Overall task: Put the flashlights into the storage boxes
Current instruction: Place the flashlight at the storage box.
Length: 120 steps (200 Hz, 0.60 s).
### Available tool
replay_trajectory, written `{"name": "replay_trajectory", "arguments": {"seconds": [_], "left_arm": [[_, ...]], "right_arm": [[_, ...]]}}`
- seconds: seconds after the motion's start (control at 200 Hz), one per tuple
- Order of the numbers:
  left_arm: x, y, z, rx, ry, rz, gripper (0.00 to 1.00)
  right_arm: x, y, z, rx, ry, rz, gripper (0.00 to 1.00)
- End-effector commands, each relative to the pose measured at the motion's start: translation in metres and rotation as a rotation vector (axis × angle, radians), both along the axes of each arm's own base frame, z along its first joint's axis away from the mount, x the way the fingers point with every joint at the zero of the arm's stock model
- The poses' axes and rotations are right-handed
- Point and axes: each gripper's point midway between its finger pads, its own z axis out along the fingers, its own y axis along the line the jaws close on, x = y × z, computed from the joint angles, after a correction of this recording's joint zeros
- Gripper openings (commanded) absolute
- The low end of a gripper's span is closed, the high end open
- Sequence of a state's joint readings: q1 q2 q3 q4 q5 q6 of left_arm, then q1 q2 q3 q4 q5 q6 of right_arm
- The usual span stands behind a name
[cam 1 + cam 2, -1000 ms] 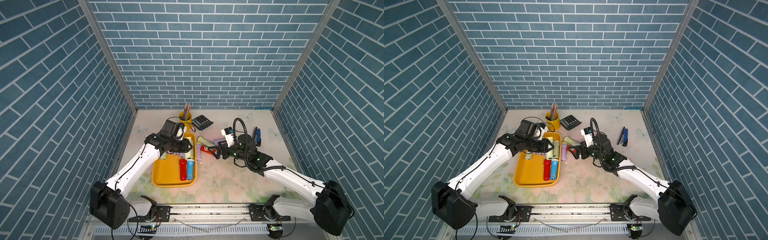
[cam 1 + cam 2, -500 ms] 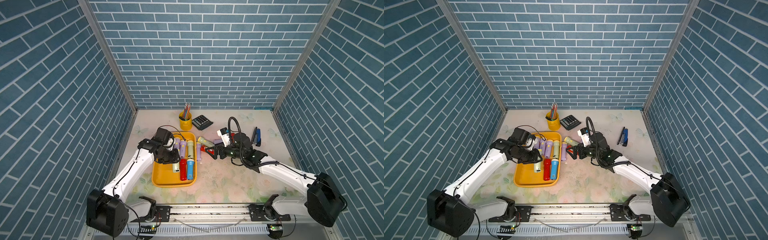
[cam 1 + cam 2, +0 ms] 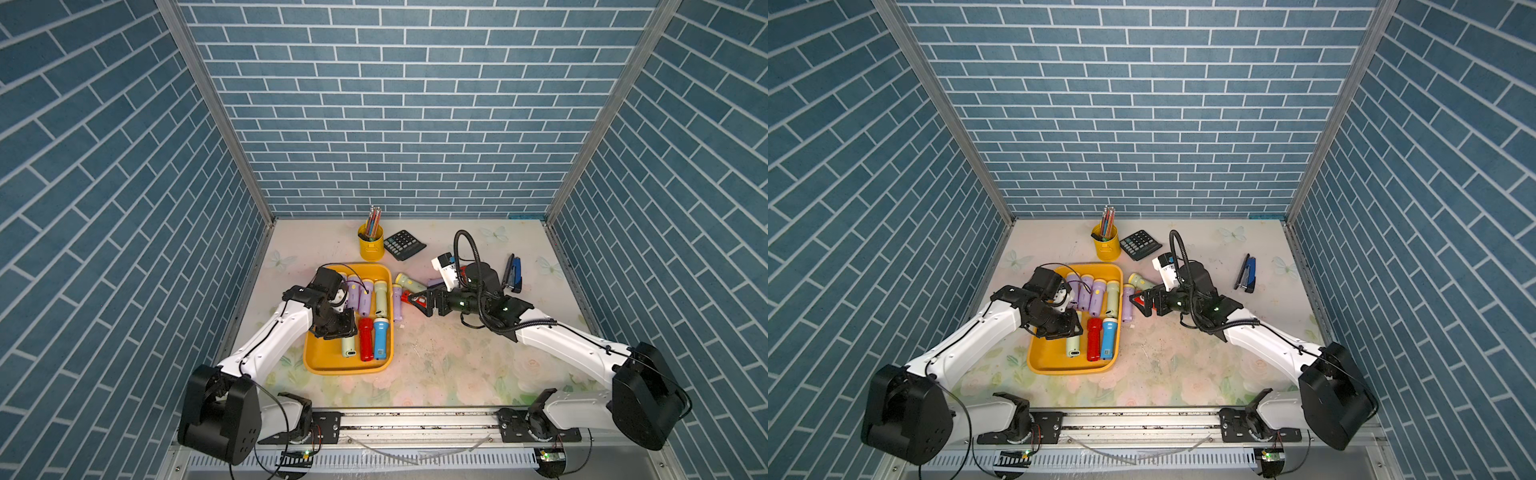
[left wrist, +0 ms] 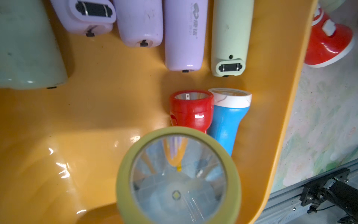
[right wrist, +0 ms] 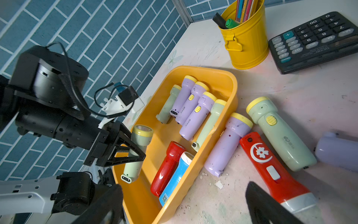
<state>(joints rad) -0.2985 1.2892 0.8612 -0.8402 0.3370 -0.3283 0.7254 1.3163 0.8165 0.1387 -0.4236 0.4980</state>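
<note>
**A robot test booth in a lab**

My walls [image 3: 395, 124] are panels printed with blue bricks, held by bare metal posts [image 3: 210, 95]. I am mounted on a metal rail [image 3: 415, 419] at the front edge. The table [image 3: 457, 365] has a flower-pattern cover; a pencil cup [image 3: 371, 249], a calculator [image 3: 404, 245] and a stapler [image 3: 514, 274] on it give an office look

1. The orange-yellow tray [image 3: 325, 358] contains a far row [image 3: 364, 301] of lilac and pale green flashlights, plus a red flashlight [image 3: 365, 345] touching a blue flashlight [image 3: 380, 344].
2. A gripped pale green flashlight [image 5: 132, 168] hangs tilted over the tray.
3. Outside, on the table near the tray wall, lie a lilac flashlight [image 3: 397, 306], a green flashlight [image 3: 410, 285] and a second red flashlight [image 5: 271, 168].
</note>
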Motion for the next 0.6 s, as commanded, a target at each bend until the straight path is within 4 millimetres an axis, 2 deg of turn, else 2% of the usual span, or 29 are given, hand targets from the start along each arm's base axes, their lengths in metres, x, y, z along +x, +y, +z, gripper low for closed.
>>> {"name": "replay_trajectory", "arguments": {"seconds": [0.0,0.595], "left_arm": [[0.005,0.0,-0.013,-0.003,0.004,0.002,0.36],[0.01,-0.006,-0.044,0.002,0.072,-0.038,0.43]], "right_arm": [[-0.001,0.0,0.01,0.011,-0.012,0.007,0.99],[0.003,0.001,0.004,0.012,-0.007,-0.007,0.99]]}}
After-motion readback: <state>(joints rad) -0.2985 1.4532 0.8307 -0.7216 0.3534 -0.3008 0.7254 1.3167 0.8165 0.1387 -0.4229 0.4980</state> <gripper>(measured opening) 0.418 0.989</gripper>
